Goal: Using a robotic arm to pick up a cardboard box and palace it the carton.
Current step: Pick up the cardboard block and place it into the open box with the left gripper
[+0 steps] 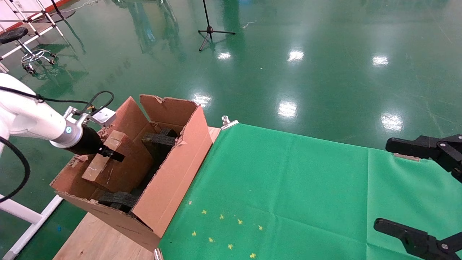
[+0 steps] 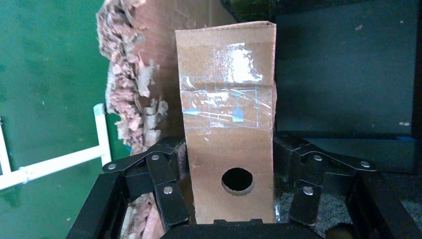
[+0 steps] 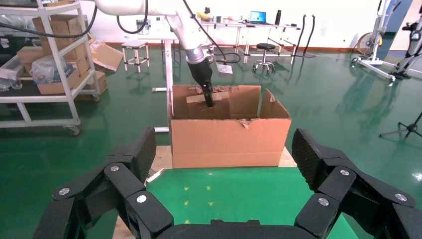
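One risk I see: the left gripper (image 1: 108, 151), clamped on the cardboard box (image 1: 105, 161) inside the carton (image 1: 173, 169) at 9 o'clock, could wedge it on the black foam (image 1: 158, 142), while the right gripper (image 3: 224, 189) idles wide open.

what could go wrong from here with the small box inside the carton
1. The left gripper holds the small brown taped cardboard box tilted inside the large brown corrugated carton; it may lodge crookedly against the black foam pieces.
2. It sits beside the ragged torn flap and could snag.
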{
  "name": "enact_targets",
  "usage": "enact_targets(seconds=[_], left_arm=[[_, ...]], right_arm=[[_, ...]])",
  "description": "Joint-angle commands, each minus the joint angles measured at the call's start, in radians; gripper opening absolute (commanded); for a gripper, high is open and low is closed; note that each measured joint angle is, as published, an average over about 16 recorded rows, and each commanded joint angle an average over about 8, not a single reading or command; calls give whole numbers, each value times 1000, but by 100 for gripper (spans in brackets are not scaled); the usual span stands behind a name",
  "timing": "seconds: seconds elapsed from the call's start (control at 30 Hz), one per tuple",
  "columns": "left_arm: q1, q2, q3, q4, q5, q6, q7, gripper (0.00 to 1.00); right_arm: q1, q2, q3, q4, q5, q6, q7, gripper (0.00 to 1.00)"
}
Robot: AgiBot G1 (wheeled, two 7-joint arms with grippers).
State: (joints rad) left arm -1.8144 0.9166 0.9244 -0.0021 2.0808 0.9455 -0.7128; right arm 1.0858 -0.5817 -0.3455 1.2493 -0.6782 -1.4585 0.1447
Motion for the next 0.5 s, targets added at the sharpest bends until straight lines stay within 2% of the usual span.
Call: enact_targets(seconds=[0.03,0.1,0.33,0.37,0.5], left_arm=[[11,3,-1,4,-2,-7,-5,0],[20,5,-6,4,-8,-11,-4,3],[41,8,-17,2,-24,-20,5,91],[42,8,-18,2,-25,-21,6,100],[43,8,-18,2,-27,-20,6,100]], right_arm=[[0,0,0,0,0,0,0,100],[0,0,0,0,0,0,0,100],[0,0,0,0,0,0,0,100],[0,0,0,0,0,0,0,100],[0,0,0,0,0,0,0,100]])
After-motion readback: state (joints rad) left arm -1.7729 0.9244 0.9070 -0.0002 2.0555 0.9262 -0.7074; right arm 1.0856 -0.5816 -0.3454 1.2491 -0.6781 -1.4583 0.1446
